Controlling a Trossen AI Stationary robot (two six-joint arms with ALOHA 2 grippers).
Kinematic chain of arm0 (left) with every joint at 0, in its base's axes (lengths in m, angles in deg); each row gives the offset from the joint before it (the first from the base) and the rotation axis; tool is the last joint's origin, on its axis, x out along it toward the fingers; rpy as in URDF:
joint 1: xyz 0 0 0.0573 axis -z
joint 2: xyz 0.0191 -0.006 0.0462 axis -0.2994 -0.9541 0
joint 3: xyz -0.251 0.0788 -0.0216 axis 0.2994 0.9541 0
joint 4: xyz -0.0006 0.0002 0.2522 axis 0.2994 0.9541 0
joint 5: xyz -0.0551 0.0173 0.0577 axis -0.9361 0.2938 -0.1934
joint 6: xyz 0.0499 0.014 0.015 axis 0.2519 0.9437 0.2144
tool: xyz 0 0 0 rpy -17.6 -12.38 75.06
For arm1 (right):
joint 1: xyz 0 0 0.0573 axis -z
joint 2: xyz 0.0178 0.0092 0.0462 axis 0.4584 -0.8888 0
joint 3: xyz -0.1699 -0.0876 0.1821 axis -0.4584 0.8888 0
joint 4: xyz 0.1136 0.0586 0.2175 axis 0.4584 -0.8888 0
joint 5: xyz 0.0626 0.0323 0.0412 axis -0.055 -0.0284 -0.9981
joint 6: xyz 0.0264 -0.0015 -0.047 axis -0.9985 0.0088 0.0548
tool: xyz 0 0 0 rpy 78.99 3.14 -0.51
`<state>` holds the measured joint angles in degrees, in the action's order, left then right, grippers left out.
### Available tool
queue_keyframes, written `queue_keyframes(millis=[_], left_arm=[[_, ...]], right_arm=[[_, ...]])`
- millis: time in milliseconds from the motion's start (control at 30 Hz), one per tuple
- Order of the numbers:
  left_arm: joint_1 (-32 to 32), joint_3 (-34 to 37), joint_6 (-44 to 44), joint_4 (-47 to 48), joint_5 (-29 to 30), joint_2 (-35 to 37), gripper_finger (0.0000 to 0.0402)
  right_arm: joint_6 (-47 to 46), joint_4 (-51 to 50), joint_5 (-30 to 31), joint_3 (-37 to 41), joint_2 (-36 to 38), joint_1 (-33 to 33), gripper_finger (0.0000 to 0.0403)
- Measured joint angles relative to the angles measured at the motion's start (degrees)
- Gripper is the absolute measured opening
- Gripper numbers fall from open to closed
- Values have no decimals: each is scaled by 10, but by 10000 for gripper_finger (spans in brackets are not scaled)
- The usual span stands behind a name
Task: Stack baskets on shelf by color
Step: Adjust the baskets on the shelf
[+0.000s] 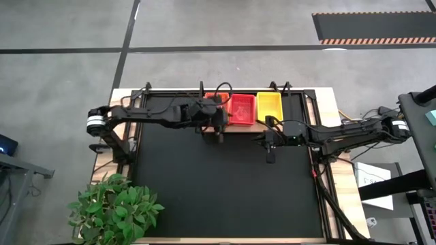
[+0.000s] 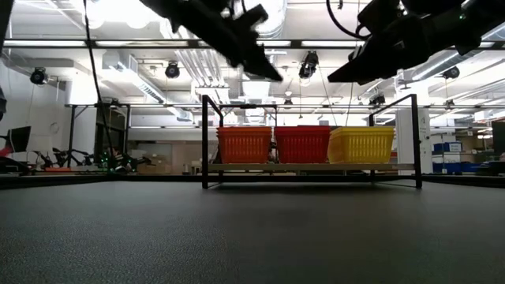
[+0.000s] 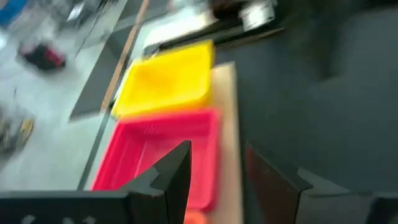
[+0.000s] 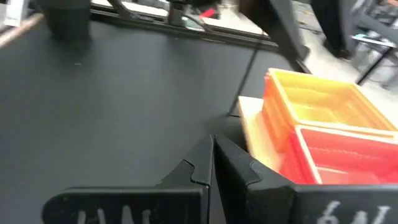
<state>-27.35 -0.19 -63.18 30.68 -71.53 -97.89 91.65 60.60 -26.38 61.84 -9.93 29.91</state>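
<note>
Three stacks of mesh baskets sit side by side on a pale natural-wood shelf (image 1: 246, 127) with thin black uprights at the far edge of the bench. The left stack (image 2: 244, 144) is orange, the middle stack (image 2: 301, 144) is red-pink, and the right stack (image 2: 360, 144) is bright yellow. A matte black mat (image 1: 225, 184) covers the light wooden bench (image 1: 343, 197). Both arms and their end effectors are dark, near black. A leafy green plant (image 1: 112, 207) stands at the near left corner.

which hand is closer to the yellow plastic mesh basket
Right. The right hand sits just in front of the yellow plastic mesh basket; the left hand is farther, by the red basket.
</note>
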Motion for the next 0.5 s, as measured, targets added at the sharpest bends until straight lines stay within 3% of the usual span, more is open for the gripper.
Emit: queue_keyframes(millis=[200,500], left_arm=[[56,26,41,1,-11,35,137],[87,124,38,-32,4,128,137]], right_arm=[[5,29,29,-18,-62,5,9],[43,-61,27,-191,-208,47,9]])
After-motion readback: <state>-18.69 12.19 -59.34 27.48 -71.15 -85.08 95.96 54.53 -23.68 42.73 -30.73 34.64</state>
